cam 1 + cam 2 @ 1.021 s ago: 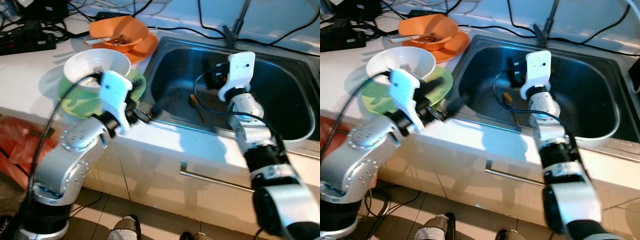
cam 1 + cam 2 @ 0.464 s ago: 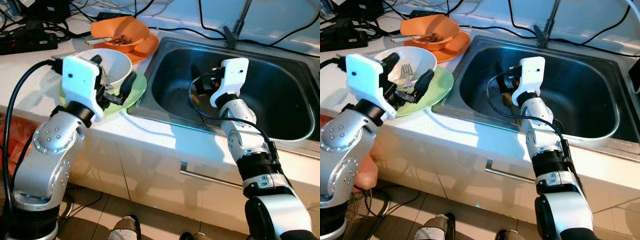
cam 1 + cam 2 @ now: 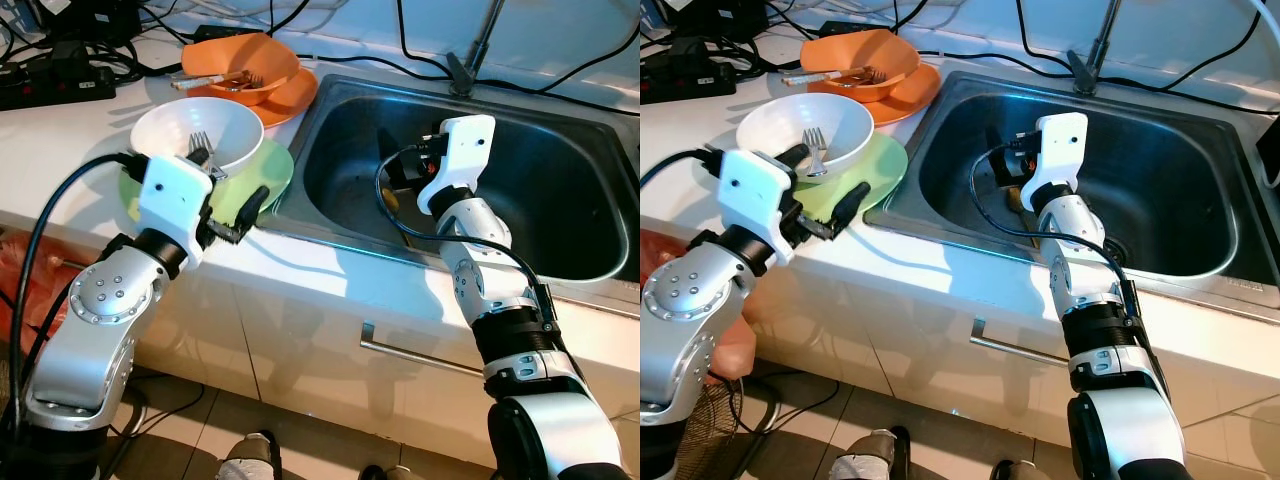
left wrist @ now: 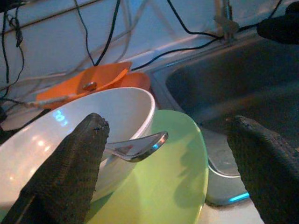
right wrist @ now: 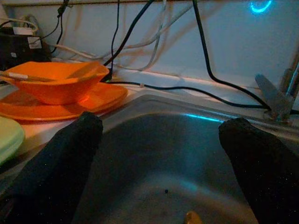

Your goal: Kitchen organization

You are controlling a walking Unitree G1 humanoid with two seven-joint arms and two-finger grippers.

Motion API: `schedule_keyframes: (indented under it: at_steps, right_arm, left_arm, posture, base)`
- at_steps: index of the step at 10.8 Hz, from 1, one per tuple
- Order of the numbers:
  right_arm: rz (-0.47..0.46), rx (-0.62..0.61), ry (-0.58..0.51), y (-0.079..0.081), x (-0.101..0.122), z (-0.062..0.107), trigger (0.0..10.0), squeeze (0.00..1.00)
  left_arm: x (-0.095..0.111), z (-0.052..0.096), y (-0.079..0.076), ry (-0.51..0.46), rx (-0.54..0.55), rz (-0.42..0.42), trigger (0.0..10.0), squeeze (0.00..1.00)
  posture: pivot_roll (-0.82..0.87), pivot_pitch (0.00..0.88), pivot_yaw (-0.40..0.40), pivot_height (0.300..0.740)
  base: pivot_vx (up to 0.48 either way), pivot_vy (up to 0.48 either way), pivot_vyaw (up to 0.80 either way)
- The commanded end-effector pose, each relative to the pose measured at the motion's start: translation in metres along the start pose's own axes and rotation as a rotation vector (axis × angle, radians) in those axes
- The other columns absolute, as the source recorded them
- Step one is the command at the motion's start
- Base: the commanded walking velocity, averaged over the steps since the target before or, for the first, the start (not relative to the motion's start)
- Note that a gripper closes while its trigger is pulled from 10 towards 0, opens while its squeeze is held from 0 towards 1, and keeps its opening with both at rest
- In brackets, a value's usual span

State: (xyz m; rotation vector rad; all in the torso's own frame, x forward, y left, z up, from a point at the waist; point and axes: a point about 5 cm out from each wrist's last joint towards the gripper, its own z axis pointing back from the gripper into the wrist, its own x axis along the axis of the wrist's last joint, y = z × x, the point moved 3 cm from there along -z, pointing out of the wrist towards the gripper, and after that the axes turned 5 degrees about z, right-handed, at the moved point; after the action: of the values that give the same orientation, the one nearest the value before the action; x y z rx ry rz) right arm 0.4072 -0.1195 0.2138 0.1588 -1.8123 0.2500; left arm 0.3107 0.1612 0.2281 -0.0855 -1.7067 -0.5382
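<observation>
My left hand [image 3: 830,210] is spread wide and holds nothing; it hovers just at the near edge of the green plate [image 3: 262,172], with the white bowl [image 3: 196,130] sitting on that plate right in front of it. In the left wrist view one finger [image 4: 70,168] lies in front of the bowl wall and the other stands over the sink side, so the opening is wider than what I need. A fork [image 3: 815,148] lies inside the bowl, its handle coming over the rim toward me. I judge the step is to take the bowl or the plate, so I would lower the hand slowly, bring one finger inside the rim without pushing the fork, and close only when the wall is between both fingers. My right hand [image 3: 418,172] is also spread and empty, over the steel sink [image 3: 590,190], above a small yellowish object [image 5: 192,217] on the bottom. Behind, on the white surface [image 3: 60,130], an orange bowl [image 3: 238,62] rests on an orange plate [image 3: 290,95]; I must not knock them.
</observation>
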Motion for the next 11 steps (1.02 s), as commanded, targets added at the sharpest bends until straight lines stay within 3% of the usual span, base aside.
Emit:
schedule_keyframes:
  at_steps: [1,2,3,5,6,7,11]
  right_arm:
    - [-0.014,-0.011,-0.002,-0.004,0.001,0.003,10.0,0.00]
    - [-0.017,-0.015,0.001,-0.005,0.000,0.004,10.0,0.00]
    - [-0.021,-0.013,0.005,-0.005,-0.001,0.005,10.0,0.00]
    - [-0.113,0.111,0.008,0.011,0.002,0.008,10.0,0.00]
    - [-0.192,0.308,-0.003,0.032,0.009,0.016,10.0,0.00]
    - [-0.212,0.426,-0.002,0.041,0.012,0.024,10.0,0.00]
    - [-0.221,0.708,0.027,0.050,0.021,0.054,10.0,0.00]
  left_arm:
    - [-0.003,0.000,-0.002,0.008,-0.025,-0.026,10.0,0.00]
    - [-0.006,0.000,0.005,0.014,-0.026,-0.061,2.5,0.00]
    - [-0.009,0.000,0.013,0.017,-0.010,-0.076,0.0,0.00]
    - [-0.010,0.001,0.017,0.013,-0.018,-0.125,0.0,0.00]
    - [-0.010,0.000,0.019,0.003,-0.024,-0.139,0.0,0.00]
    - [-0.010,-0.001,0.020,-0.002,-0.028,-0.145,0.0,0.00]
    - [-0.009,-0.004,0.023,-0.028,-0.036,-0.170,0.0,0.00]
  posture:
    - [0.24,0.119,-0.031,0.740]
    - [0.24,0.121,-0.031,0.740]
    - [0.24,0.125,-0.031,0.740]
    - [0.24,0.126,-0.032,0.740]
    - [0.23,0.127,-0.031,0.740]
    - [0.23,0.127,-0.031,0.740]
    - [0.23,0.130,-0.032,0.740]
  base:
    - [0.000,0.000,0.00]
    - [0.000,0.000,0.00]
    - [0.000,0.000,0.00]
    - [0.000,0.000,0.00]
    - [0.000,0.000,0.00]
    - [0.000,0.000,0.00]
    - [0.000,0.000,0.00]
